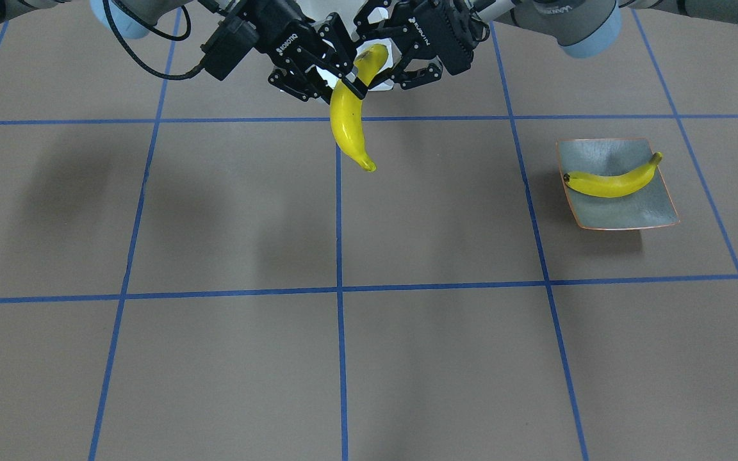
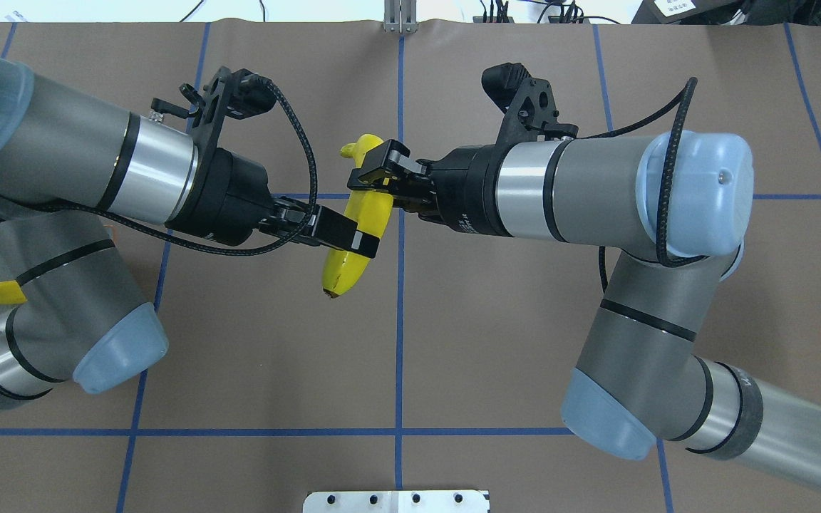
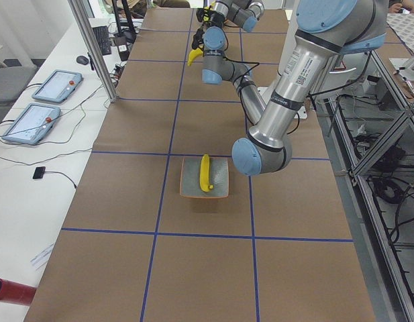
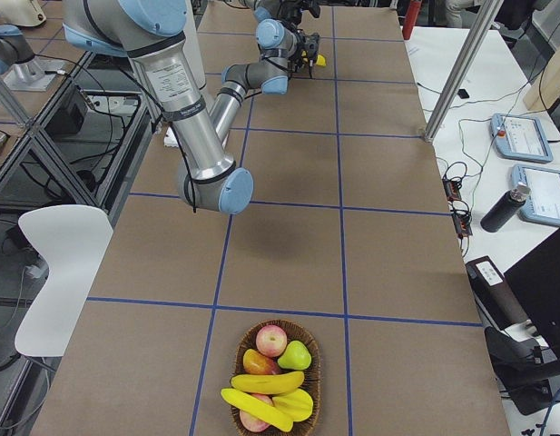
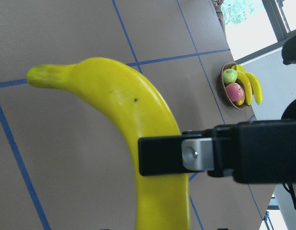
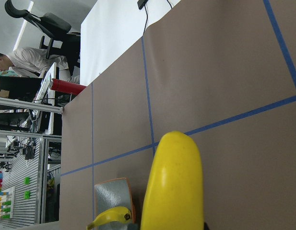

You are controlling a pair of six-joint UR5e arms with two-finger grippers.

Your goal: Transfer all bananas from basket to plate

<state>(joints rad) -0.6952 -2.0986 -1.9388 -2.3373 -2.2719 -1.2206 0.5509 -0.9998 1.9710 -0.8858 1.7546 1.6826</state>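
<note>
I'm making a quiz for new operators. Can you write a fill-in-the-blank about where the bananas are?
1. The resting banana lies on the ___.
2. The number of grippers at the lifted banana, counting left gripper and right gripper, is ___.
3. The basket stands at the table end on the robot's ___ side.
Missing words: plate; two; right.

Left arm (image 2: 61, 157) and right arm (image 2: 596, 185) reach in slanting down, wrists facing each other. Right pincer (image 2: 373, 171) is clamped across a banana (image 2: 339, 271), one finger on either side. Left pincer (image 2: 359, 241) sits just beside it on the same banana, one finger over the top; can't tell whether it grips.
</note>
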